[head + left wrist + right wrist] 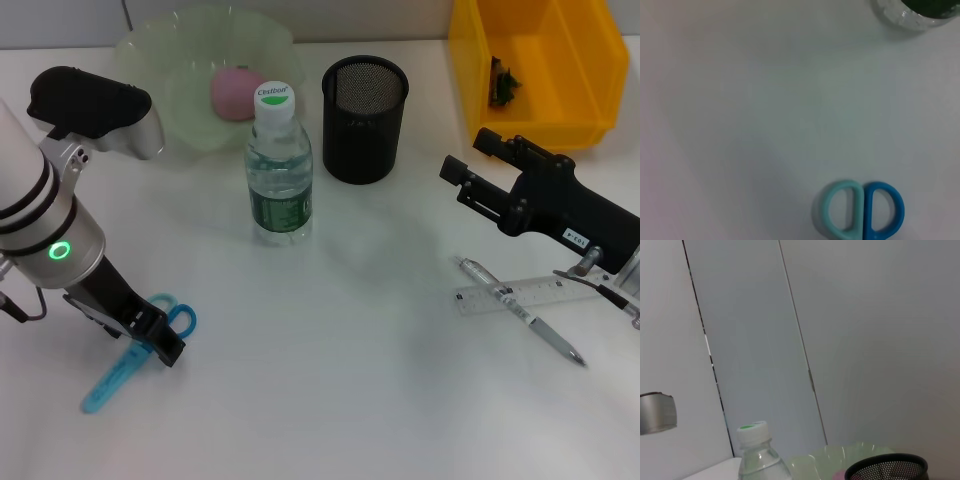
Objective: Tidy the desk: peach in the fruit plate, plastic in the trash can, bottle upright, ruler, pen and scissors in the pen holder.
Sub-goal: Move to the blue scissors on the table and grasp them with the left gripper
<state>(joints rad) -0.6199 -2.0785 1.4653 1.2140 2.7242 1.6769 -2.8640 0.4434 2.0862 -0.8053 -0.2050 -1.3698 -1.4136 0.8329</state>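
Blue and teal scissors (112,383) lie flat at the front left, and their two handle rings (862,212) show in the left wrist view. My left gripper (158,338) is down on the scissors just behind the handles. A pen (520,311) lies across a clear ruler (540,292) at the right. Above them hangs my right gripper (468,156), open and holding nothing. The bottle (280,170) stands upright beside the black mesh pen holder (365,120). A pink peach (237,93) rests in the green fruit plate (160,50). A dark piece of plastic (503,84) lies in the yellow trash can (590,110).
The bottle's base (920,12) shows in the left wrist view. The right wrist view looks over the bottle's cap (754,432), the plate's rim (830,455) and the holder's rim (887,465) toward a grey wall. White desk surface lies between the scissors and the ruler.
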